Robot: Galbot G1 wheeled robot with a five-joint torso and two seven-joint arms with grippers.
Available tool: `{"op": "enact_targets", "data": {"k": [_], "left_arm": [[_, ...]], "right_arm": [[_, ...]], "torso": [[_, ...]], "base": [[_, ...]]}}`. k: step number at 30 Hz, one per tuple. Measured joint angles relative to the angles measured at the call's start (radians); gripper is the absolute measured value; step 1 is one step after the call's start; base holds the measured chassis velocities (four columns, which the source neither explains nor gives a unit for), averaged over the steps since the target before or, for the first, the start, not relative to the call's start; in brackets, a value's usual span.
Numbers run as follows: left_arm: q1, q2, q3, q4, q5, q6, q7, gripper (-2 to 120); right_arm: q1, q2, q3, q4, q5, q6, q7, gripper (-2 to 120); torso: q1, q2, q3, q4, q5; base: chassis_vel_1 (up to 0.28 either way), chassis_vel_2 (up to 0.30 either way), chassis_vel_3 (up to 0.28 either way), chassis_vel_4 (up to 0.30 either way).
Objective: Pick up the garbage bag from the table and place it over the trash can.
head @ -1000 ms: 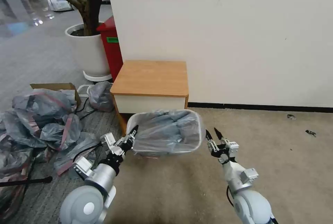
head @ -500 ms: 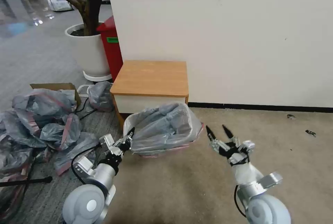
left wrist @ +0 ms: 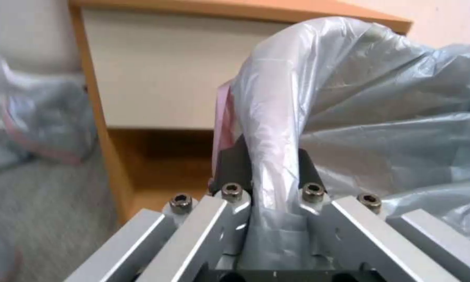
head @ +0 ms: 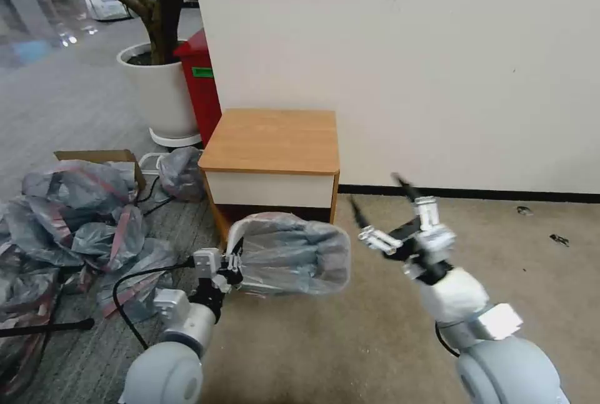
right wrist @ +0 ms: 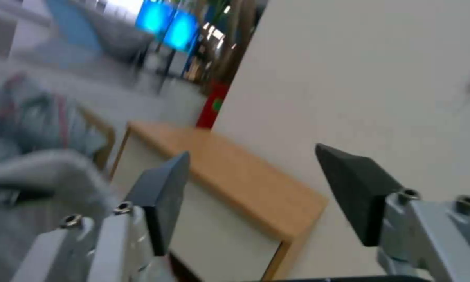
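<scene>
The garbage bag (head: 294, 254), grey and crinkly, is pulled over the cream trash can (head: 236, 233), which my left gripper holds tilted in front of the table (head: 272, 138). My left gripper (head: 234, 261) is at the can's left rim, shut on the bag-covered edge. In the left wrist view the black fingers (left wrist: 232, 164) clamp the bag (left wrist: 350, 117) where it wraps the rim, and a strip of its pink band shows beside them. My right gripper (head: 374, 190) is raised to the right of the can, open and holding nothing; its view shows the spread fingers (right wrist: 164, 188) before the table (right wrist: 235, 168).
A heap of similar grey-and-pink bags (head: 75, 216) and a cardboard box (head: 94, 156) lie on the floor at the left. A white plant pot (head: 159, 88) and a tall red bin (head: 201, 85) stand behind the table. Open carpet lies to the right.
My right gripper has risen and swung away from the can's right side, staying open. The bag-covered can has tipped and sunk lower, with my left gripper still on its rim.
</scene>
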State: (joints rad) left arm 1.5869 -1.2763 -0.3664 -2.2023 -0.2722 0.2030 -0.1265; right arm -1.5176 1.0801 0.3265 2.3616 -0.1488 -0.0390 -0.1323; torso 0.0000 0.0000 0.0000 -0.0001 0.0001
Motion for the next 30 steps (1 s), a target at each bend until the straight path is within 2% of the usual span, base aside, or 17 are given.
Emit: {"op": "enact_targets", "data": {"k": [4, 5, 8, 9, 12, 14, 16, 18, 30], "left_arm": [[0.024, -0.017, 0.035, -0.013, 0.077, -0.017, -0.005, 5], [0.024, -0.017, 0.035, -0.013, 0.077, -0.017, -0.005, 5], [0.035, -0.024, 0.049, -0.019, 0.127, -0.025, -0.008, 5], [0.035, -0.024, 0.049, -0.019, 0.127, -0.025, -0.008, 5], [0.043, -0.029, 0.057, -0.021, 0.171, -0.029, -0.010, 5], [0.045, -0.029, 0.058, -0.020, 0.184, -0.032, -0.010, 5], [0.049, -0.031, 0.062, -0.014, 0.220, -0.044, -0.011, 5], [0.051, -0.032, 0.064, -0.012, 0.229, -0.045, -0.011, 5], [0.052, -0.038, 0.097, 0.000, 0.286, -0.056, -0.012, 5]], "right_arm": [[0.047, -0.061, -0.128, 0.001, 0.013, -0.165, 0.048, 44], [0.047, -0.061, -0.128, 0.001, 0.013, -0.165, 0.048, 44], [0.080, -0.069, -0.188, -0.011, 0.060, -0.307, 0.048, 31], [0.080, -0.069, -0.188, -0.011, 0.060, -0.307, 0.048, 31], [0.113, -0.074, -0.227, -0.029, 0.101, -0.406, 0.026, 17], [0.120, -0.076, -0.233, -0.033, 0.102, -0.418, 0.021, 13], [0.143, -0.082, -0.251, -0.046, 0.103, -0.443, 0.010, 2], [0.153, -0.084, -0.259, -0.052, 0.102, -0.453, 0.003, 0], [0.269, -0.073, -0.354, -0.164, 0.079, -0.485, -0.020, 0]], "torso": [[0.000, 0.000, 0.000, 0.0000, 0.0000], [0.000, 0.000, 0.000, 0.0000, 0.0000], [0.000, 0.000, 0.000, 0.0001, 0.0000], [0.000, 0.000, 0.000, 0.0001, 0.0000], [0.000, 0.000, 0.000, 0.0000, 0.0000], [0.000, 0.000, 0.000, 0.0000, -0.0001], [0.000, 0.000, 0.000, 0.0000, -0.0001], [0.000, 0.000, 0.000, 0.0000, -0.0002], [0.000, 0.000, 0.000, 0.0001, -0.0001]], "base": [[0.000, 0.000, 0.000, 0.000], [0.000, 0.000, 0.000, 0.000], [0.000, 0.000, 0.000, 0.000], [0.000, 0.000, 0.000, 0.000], [0.000, 0.000, 0.000, 0.000], [0.000, 0.000, 0.000, 0.000], [0.000, 0.000, 0.000, 0.000], [0.000, 0.000, 0.000, 0.000], [0.000, 0.000, 0.000, 0.000]]}}
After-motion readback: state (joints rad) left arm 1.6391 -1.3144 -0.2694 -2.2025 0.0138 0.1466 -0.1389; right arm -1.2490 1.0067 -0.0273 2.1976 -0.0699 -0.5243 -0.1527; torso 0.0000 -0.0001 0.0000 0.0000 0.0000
